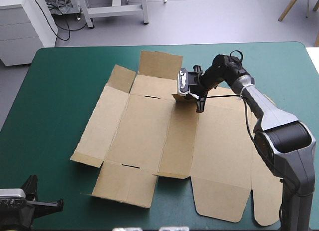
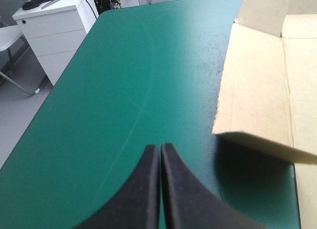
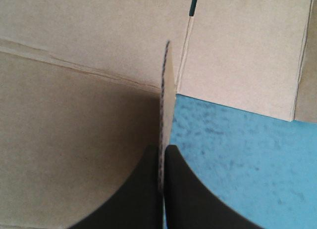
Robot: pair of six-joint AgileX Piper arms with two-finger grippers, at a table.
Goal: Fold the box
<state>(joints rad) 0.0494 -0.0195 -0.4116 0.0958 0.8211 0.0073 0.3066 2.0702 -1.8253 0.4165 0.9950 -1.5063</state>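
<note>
At table centre, the brown box lies as a cut sheet on the teal-green cover, mostly flat. It spreads from mid-table out toward 3 and 5 o'clock. Flaps at the sheet's 11 and 12 o'clock tilt up off the cover. The long left panel also lifts a little along its near edge. Two short dark slits mark the board, one on the far side and one on the near side.

At the sheet's far edge, about 1 o'clock from its middle, the right gripper points down. Its black fingers are pressed onto a small upright flap. In the right wrist view the flap shows edge-on between them.

The left gripper hovers at the table's 7 o'clock corner, well apart from the box. Its fingers are pressed together with nothing between them. Bare cover lies ahead of it, with the box's raised left panel off to one side.

The cover is smooth, with rounded far corners. Beyond the 11 o'clock corner a white drawer cabinet stands on a grey floor.
</note>
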